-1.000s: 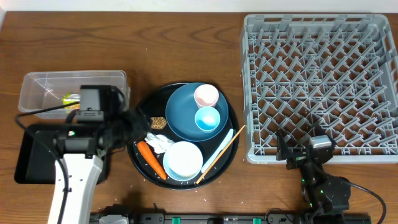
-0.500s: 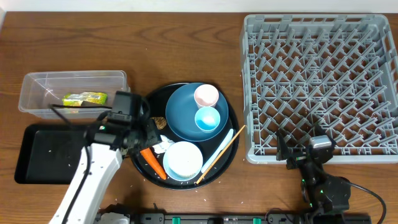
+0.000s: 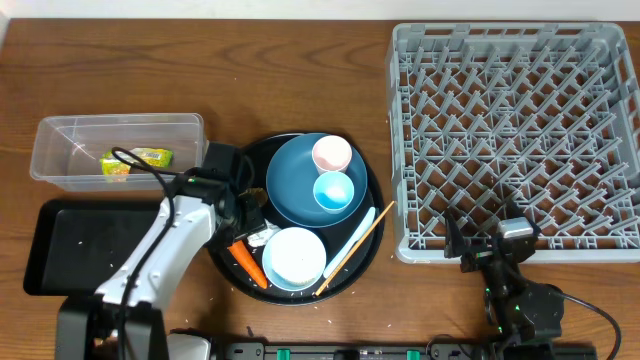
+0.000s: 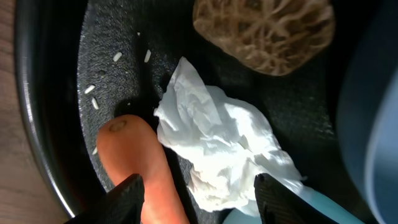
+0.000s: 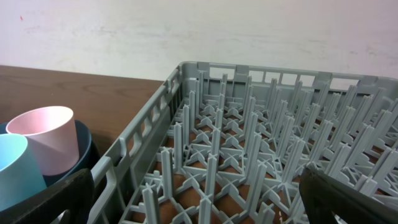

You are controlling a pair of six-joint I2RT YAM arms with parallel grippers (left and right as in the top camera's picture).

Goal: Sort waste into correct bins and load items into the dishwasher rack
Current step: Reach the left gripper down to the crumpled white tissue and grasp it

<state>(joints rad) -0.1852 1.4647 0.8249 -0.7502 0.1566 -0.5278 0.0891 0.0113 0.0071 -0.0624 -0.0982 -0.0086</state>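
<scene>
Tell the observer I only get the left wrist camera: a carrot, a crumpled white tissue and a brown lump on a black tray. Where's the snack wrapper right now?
Observer: The yellow-green snack wrapper lies inside the clear rectangular plastic tub, left of the large round black tray.
Operator: And the other bin?
Observer: The shallow black rectangular tray sits just in front of that tub, with the left arm crossing its right end.
Operator: What's the right arm doing?
Observer: The right gripper is open and holds nothing, at the near edge of the large grey lattice dishwasher rack.
</scene>
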